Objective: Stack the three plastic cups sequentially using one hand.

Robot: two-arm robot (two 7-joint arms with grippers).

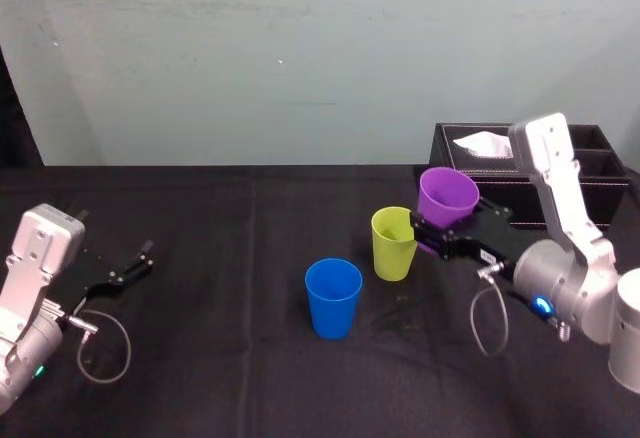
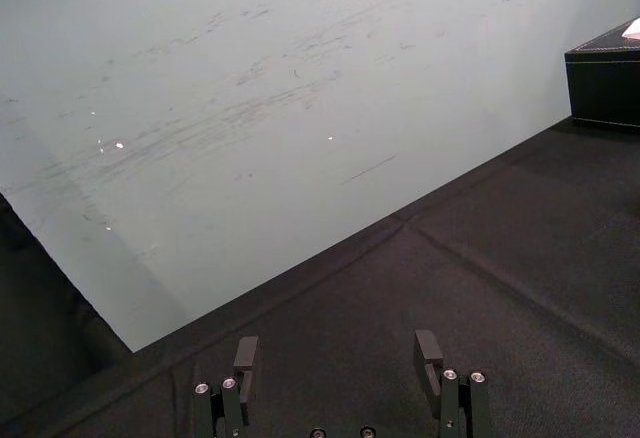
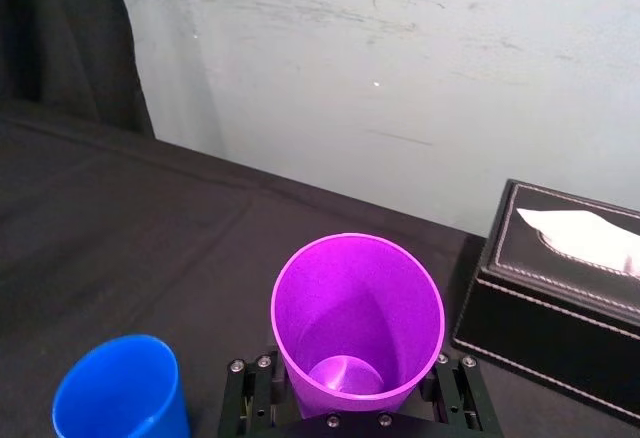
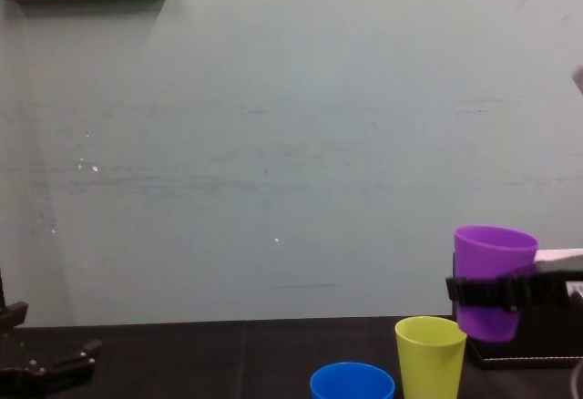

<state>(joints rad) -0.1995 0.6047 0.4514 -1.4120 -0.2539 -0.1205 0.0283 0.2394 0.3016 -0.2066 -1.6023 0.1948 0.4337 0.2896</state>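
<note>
My right gripper is shut on the purple cup and holds it upright, off the black table. Its fingers press both sides of the cup's lower wall. In the chest view the purple cup hangs just right of the yellow-green cup, its base a little below that cup's rim. The yellow-green cup stands upright and empty right of the table's middle. The blue cup stands upright in front of it and to its left, alone. My left gripper rests at the far left, open and empty.
A black tissue box with a white tissue stands at the back right, close behind the right arm. A pale wall runs behind the table. Black cloth covers the table between the left gripper and the cups.
</note>
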